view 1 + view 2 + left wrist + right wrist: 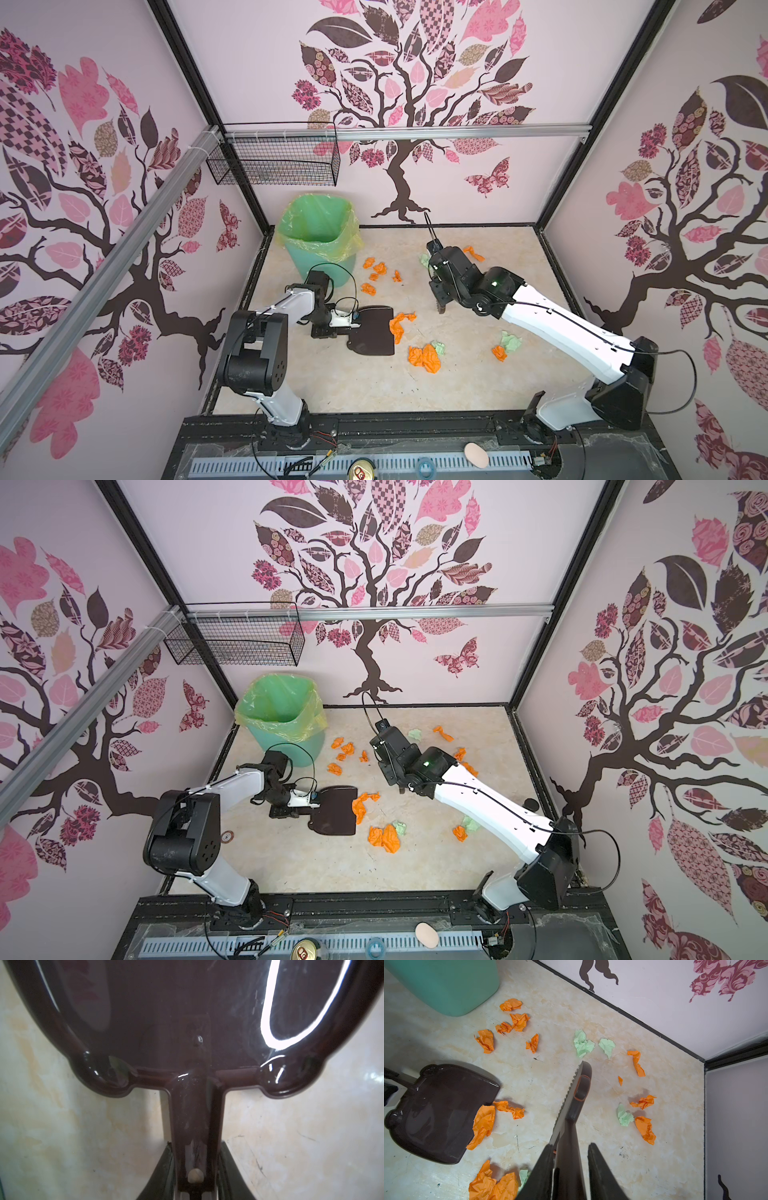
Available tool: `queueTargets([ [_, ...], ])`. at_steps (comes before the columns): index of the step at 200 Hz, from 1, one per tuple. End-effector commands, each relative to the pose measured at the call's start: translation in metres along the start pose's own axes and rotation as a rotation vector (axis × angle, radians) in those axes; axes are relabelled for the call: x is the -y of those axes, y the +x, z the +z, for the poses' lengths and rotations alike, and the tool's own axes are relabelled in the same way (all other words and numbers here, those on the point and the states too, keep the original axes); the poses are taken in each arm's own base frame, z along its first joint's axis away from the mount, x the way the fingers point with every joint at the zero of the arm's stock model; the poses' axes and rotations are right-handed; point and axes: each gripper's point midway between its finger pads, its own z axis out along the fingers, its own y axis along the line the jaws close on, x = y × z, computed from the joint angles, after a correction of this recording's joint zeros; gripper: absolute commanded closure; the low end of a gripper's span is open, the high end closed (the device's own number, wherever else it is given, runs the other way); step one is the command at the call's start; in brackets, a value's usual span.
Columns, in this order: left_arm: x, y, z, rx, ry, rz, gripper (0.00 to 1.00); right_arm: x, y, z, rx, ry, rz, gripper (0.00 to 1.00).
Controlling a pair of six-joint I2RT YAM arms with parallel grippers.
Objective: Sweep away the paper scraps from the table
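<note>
Lined bin (320,245): standing at the far left of the table (353,386), showing no paper inside as far as the liner's mouth allows.
Left gripper (196,1144): clamping the dustpan handle (193,1115) from both sides, fingers pressing flush against it in the left wrist view.
Dustpan (372,330): lying flat on the table, mouth facing right, carrying nothing inside.
Paper scraps (582,1043): lying scattered across the table in orange and pale green, none showing in the pan or the bin.
Long orange scrap (398,326): touching the dustpan's front lip and overlapping it slightly in the right wrist view.
Orange cluster (376,270): sitting just right of the bin, apart from the pan.
Orange-and-green heap (426,357): resting near the pan's front corner, not touching it.
Right gripper (570,1146): squeezing together on the hand brush (580,1088), bristle edge facing the dustpan; cannot tell whether the bristles are touching the table.
Green-and-orange pair (505,347): lying beside the right arm, well apart from the pan.
Far scraps (473,251): waiting near the back wall, beyond the brush.
Progress: looking barely begun, with both tools in hand; gathering the scraps into the pan and tipping them into the bin all remaining, by this reading.
</note>
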Motion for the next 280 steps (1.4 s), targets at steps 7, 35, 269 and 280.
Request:
queueTargets([
  [7, 0.022, 0.001, -0.004, 0.036, 0.045, -0.086, 0.83, 0.005, -0.005, -0.015, 0.044, -0.01, 0.069, 0.96],
  [35, 0.031, 0.0, -0.029, 0.086, 0.038, -0.168, 0.84, 0.014, -0.008, -0.017, 0.053, -0.008, 0.159, 0.98],
  [269, 0.103, 0.038, -0.059, 0.128, 0.065, -0.296, 0.89, -0.08, -0.146, 0.158, 0.092, -0.438, 0.693, 1.0],
  [280, 0.102, 0.037, -0.059, 0.133, 0.061, -0.295, 0.88, -0.081, -0.14, 0.165, 0.086, -0.433, 0.689, 1.0],
])
